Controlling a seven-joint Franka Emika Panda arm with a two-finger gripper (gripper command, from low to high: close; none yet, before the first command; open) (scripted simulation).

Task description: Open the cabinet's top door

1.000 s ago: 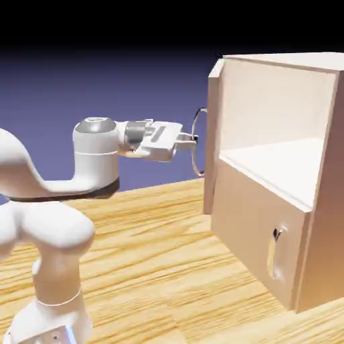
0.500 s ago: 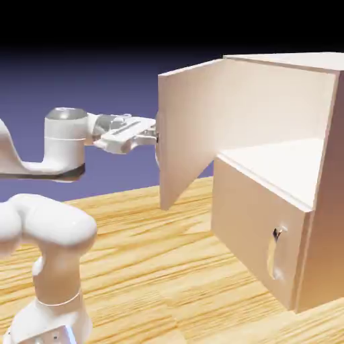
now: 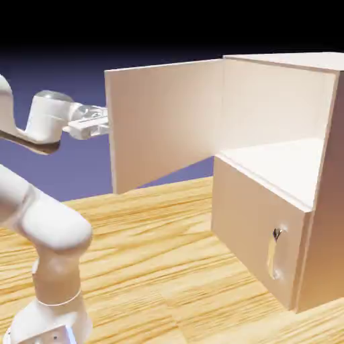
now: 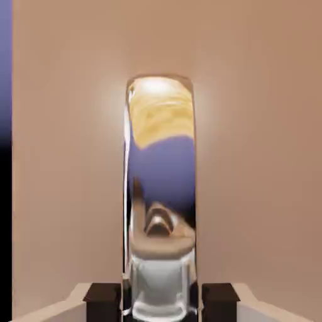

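The tan cabinet point(image 3: 326, 201) stands at the exterior view's right. Its top door point(image 3: 164, 124) is swung far out to the left, inner face showing, and the upper compartment lies open. My gripper point(image 3: 101, 125) reaches the door's outer edge from the left, its fingertips hidden behind the panel. In the hand view the door point(image 4: 63, 157) fills the picture. The long silver handle point(image 4: 161, 157) runs up the middle. My gripper point(image 4: 161, 302) is shut on the handle's middle, with a dark finger tip point(image 4: 104, 300) on each side.
Below the open compartment the shorter lower door point(image 3: 252, 222) is closed, with a small silver handle point(image 3: 275, 252). The arm's white base point(image 3: 50, 269) stands at the lower left on the wooden table point(image 3: 161, 269).
The top door has swung much farther open, from edge-on to nearly broadside. My gripper has moved left with the handle, and the arm has drawn back.
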